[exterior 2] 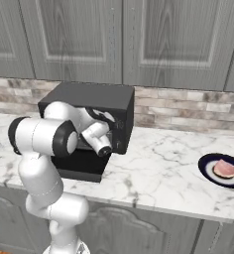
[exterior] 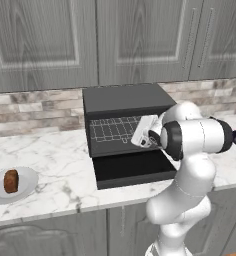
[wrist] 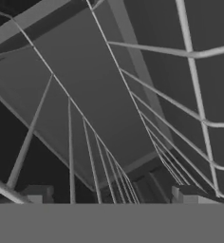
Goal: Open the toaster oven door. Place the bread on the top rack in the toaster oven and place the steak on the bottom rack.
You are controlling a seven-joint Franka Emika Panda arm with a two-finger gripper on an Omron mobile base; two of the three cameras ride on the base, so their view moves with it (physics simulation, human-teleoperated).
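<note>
The black toaster oven (exterior: 124,100) stands at the back of the counter, and its door (exterior: 132,168) lies folded down flat in front. A silver wire rack (exterior: 110,130) shows inside; I cannot tell whether it is the top or the bottom one. My gripper (exterior: 140,135) hovers at the oven mouth, right of centre. In the hand view the gripper (wrist: 113,195) is open, its fingertips (wrist: 38,194) wide apart close over rack wires (wrist: 133,99), nothing held. The bread (exterior: 10,180) rests on a grey plate (exterior: 20,194) far left. The steak (exterior 2: 224,168) lies on a dark plate (exterior 2: 208,174) far right.
Grey wall cabinets (exterior: 115,35) hang above the oven, and a brick backsplash (exterior: 35,110) runs behind it. The marble counter (exterior: 60,155) stretches between the oven and each plate. My arm's elbow (exterior: 195,137) stands before the oven's right side.
</note>
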